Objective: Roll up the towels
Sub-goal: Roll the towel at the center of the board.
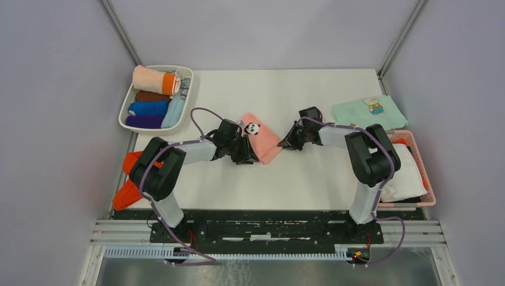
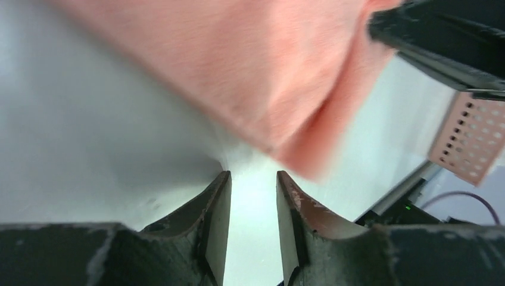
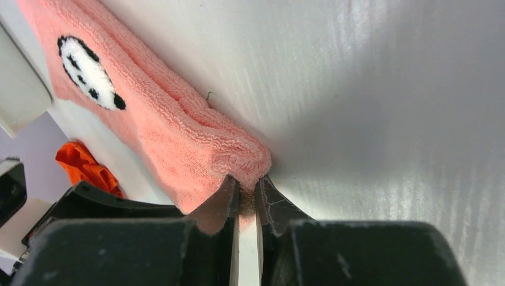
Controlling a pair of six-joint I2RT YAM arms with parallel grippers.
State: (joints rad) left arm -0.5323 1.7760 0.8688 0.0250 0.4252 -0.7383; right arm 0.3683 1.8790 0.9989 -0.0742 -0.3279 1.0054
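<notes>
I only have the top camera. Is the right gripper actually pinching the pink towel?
Observer: Yes. Its wrist camera shows the right gripper closed on a corner of the pink towel.
Operator: And the left one?
Observer: The left gripper is open, with nothing between its jaws. The pink towel sits just past its tips.
Operator: Is the pink towel folded?
Observer: Yes, the pinched edge shows stacked layers.
</notes>
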